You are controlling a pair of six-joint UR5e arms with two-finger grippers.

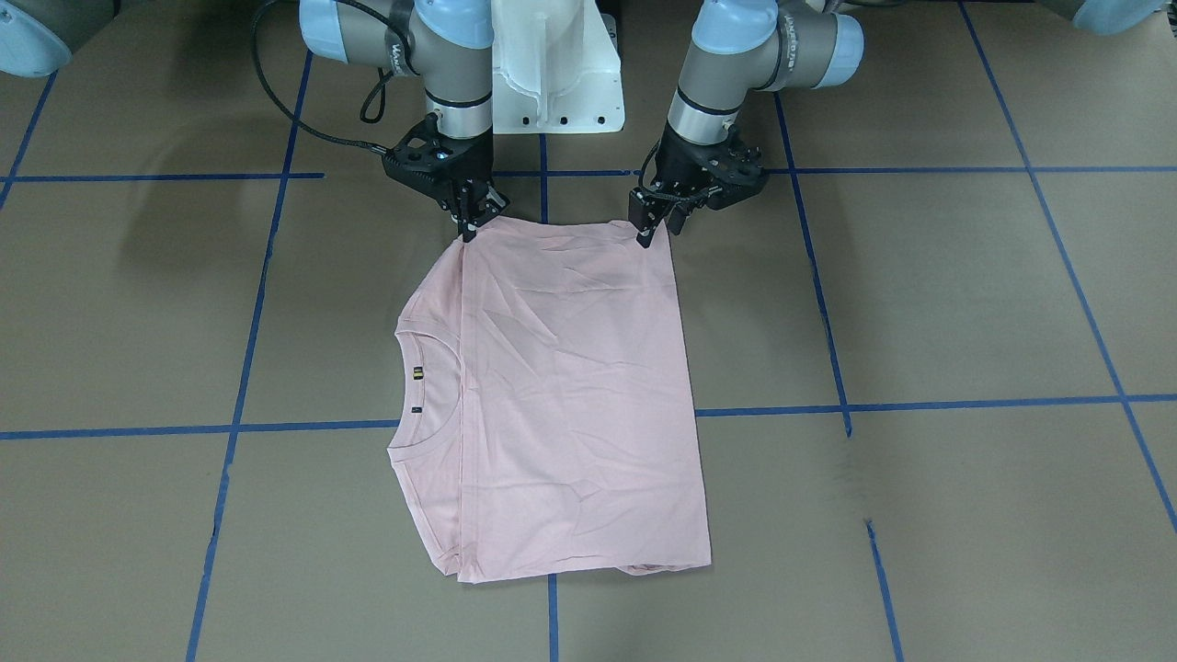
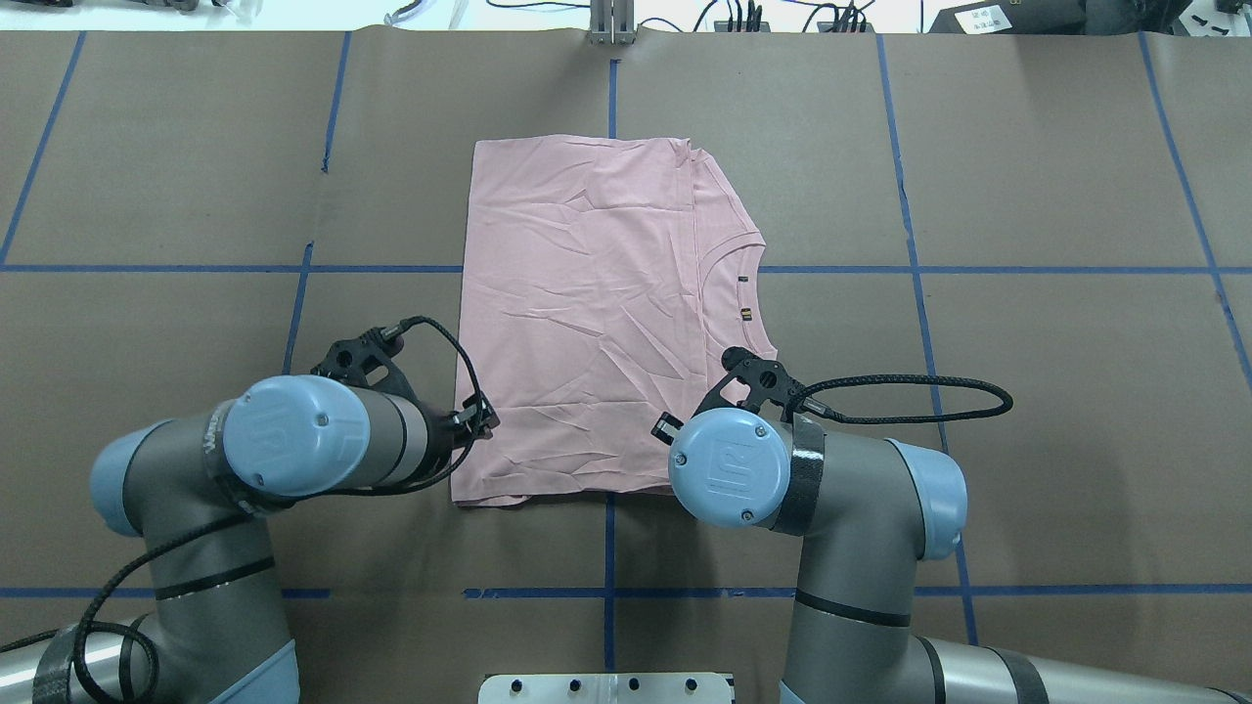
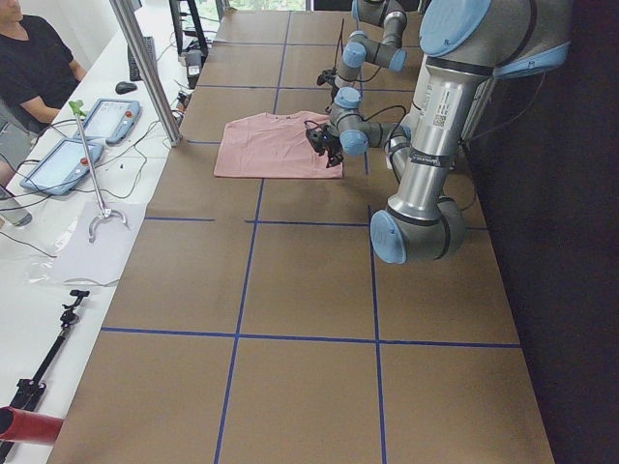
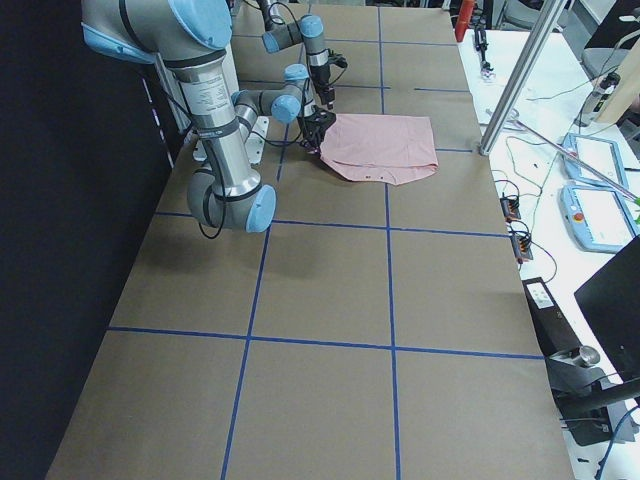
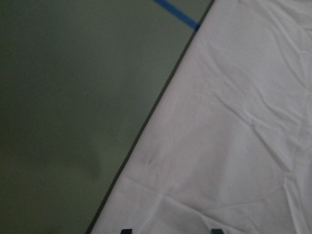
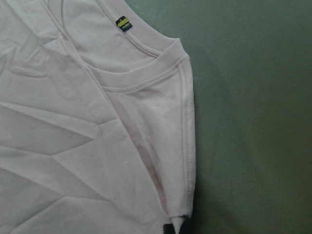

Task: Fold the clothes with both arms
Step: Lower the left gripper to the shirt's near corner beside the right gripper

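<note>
Pink T-shirt (image 1: 570, 386) begins at our tools near the front-facing frame's top, the right tool (image 1: 470, 225) seemingly pinched on its upper-left corner, the left tool (image 1: 660, 227) open and empty at the upper-right, and stretches lengthwise down the desk (image 1: 919, 303) toward the frame's bottom.

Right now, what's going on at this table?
Two robot arms are folding a pink T-shirt. It lies flat and partly folded on the table. The right gripper looks pinched on the robot-side corner at the neckline end. The left gripper sits open over the other robot-side corner.
</note>
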